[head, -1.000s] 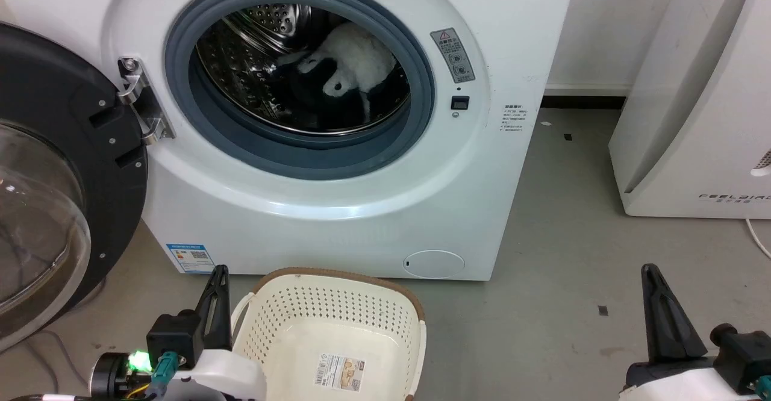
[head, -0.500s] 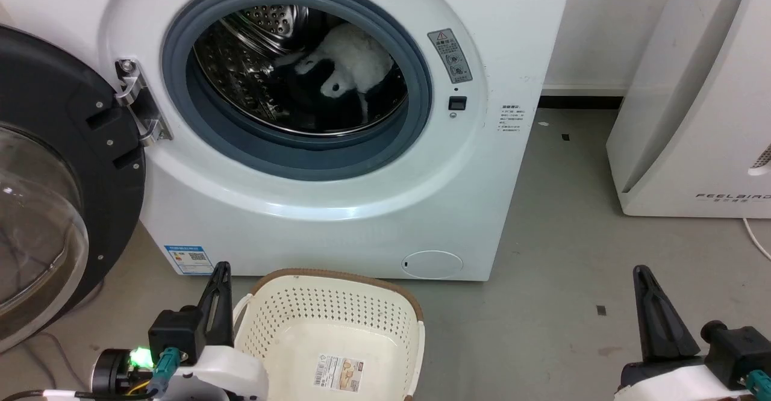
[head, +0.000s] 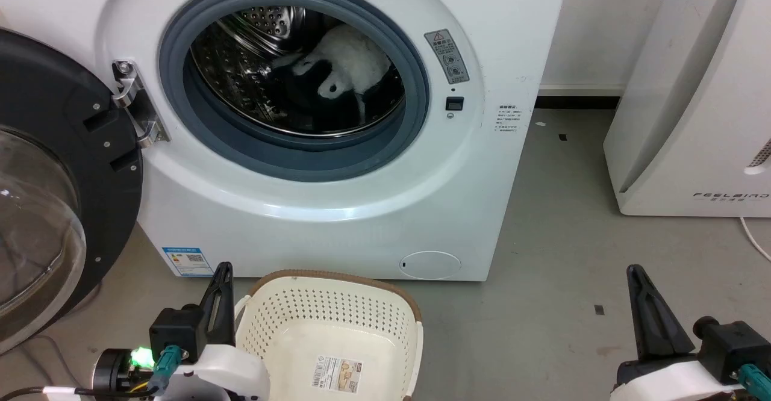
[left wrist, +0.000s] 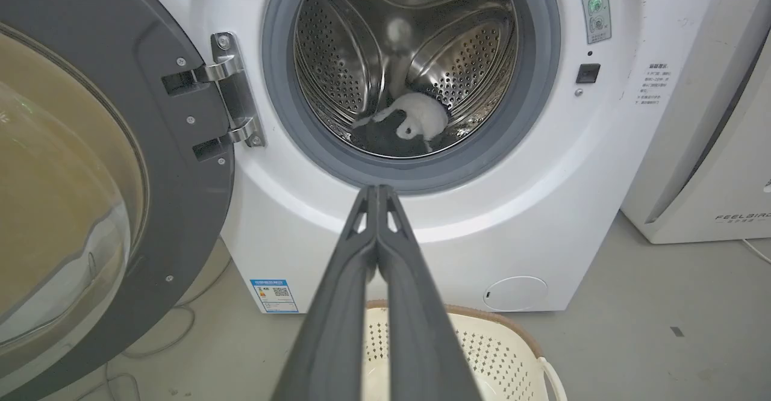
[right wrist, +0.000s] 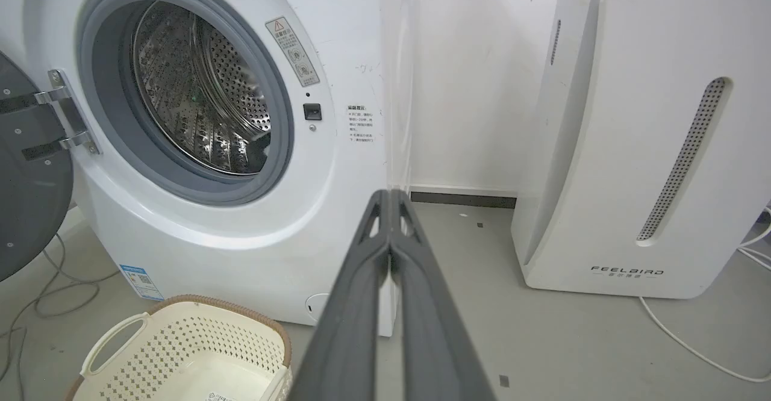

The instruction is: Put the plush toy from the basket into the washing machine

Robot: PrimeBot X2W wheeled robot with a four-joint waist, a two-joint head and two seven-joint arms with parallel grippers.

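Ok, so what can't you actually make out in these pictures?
Plush toy: head view, its lower half is lost in the dark of the drum; left wrist view, too small for detail.
Basket: head view, near end cut off by the bottom edge.
Door: head view, cut off by the left edge.
Warning label: head view, print too small to read.

grey floor (head: 542,220), white wall (head: 596,21), white slanted appliance (head: 692,118) beside it.

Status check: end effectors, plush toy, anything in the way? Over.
Left end effector shut, empty; right end effector same. Plush toy inside washing machine drum. Basket bare but for label; door open, nothing blocking.
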